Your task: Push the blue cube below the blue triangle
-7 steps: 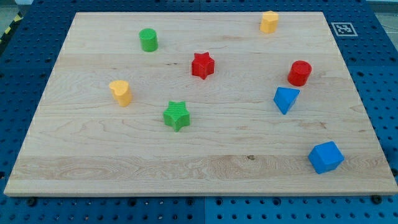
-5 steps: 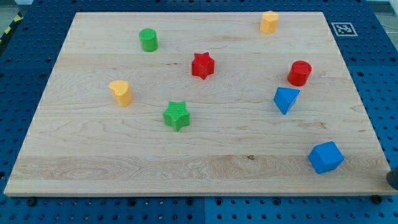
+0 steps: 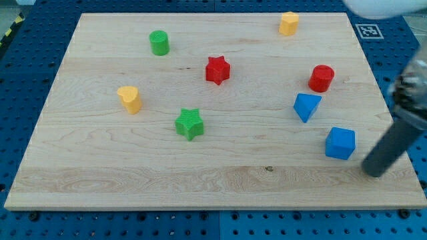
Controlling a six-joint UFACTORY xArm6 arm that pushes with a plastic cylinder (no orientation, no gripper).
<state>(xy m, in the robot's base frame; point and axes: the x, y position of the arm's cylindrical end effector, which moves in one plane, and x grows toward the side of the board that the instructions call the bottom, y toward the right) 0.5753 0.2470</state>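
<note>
The blue cube (image 3: 341,143) sits near the board's right edge, below and to the right of the blue triangle (image 3: 306,106). The two blue blocks are apart. My dark rod comes in from the view's right, and my tip (image 3: 374,170) rests on the board just to the lower right of the blue cube, a small gap away from it.
A red cylinder (image 3: 321,78) stands just above the blue triangle. Also on the wooden board (image 3: 133,180): a red star (image 3: 217,69), a green star (image 3: 189,124), a green cylinder (image 3: 159,43), and yellow blocks at the left (image 3: 129,99) and top right (image 3: 288,23).
The rod has come into view from the right. The blue cube has moved up and slightly left, from near the board's lower right corner toward the blue triangle.
</note>
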